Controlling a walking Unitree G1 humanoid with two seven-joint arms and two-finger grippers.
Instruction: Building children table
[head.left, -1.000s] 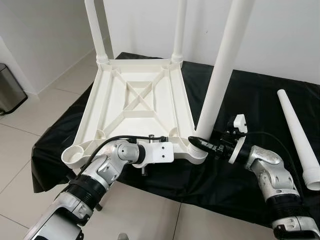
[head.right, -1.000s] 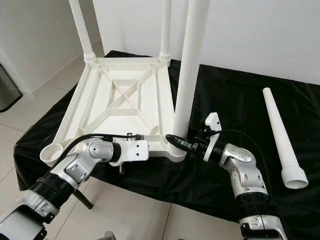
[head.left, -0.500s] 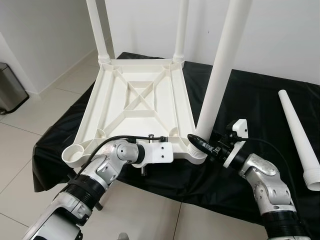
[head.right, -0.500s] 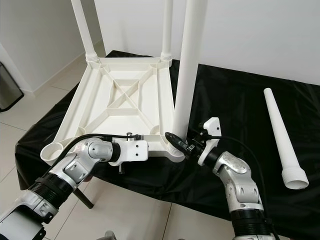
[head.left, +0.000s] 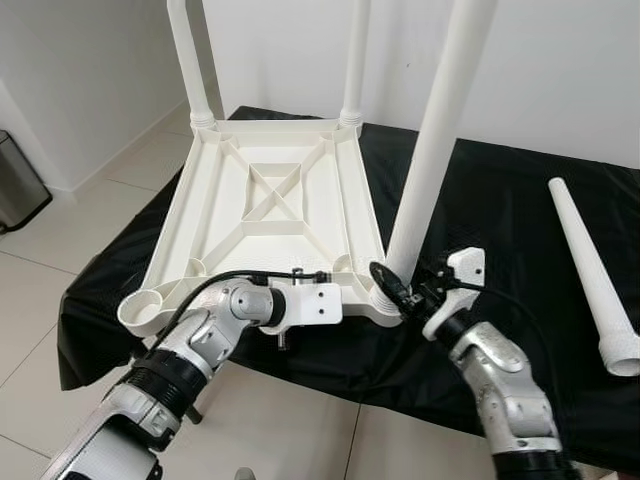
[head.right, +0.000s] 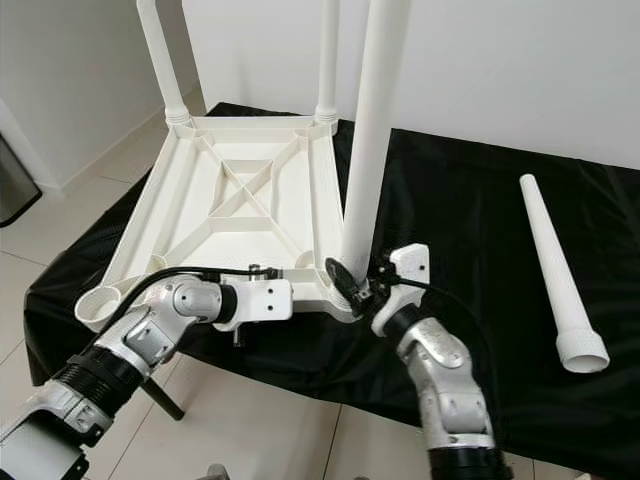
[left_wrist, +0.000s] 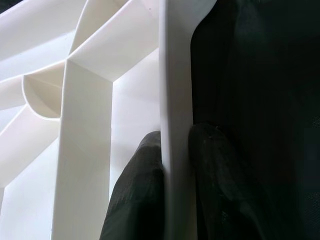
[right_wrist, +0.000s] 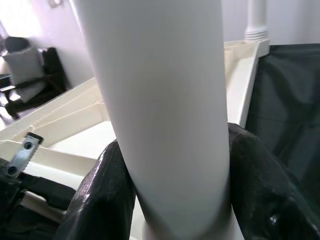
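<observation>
the right gripper has worked round the base of the third table leg over the last second, the right forearm swinging from out at the side to nearly beneath the corner, while the fingers stayed clasped on the leg just above its socket. judged from that, the leg is being twisted or pressed home, and the step in hand is seating this third leg; it stands upright in the near right corner socket of the upturned tabletop, though whether it is fully locked cannot be told

the left gripper has kept its place, its two fingers pinched on the near rim of the tabletop, one each side of the wall, bracing the piece against the turning

two legs already stand in the far corners, the far left leg and the far right leg. the near left socket is open and unfilled. the fourth leg lies loose on the black cloth, well apart to the right of the tabletop, flared end toward the robot

obstructions: the tabletop's near edge overhangs the cloth-covered support, so a hard push could tip or slide it. a bin stands on the floor at far left, clear of the work
</observation>
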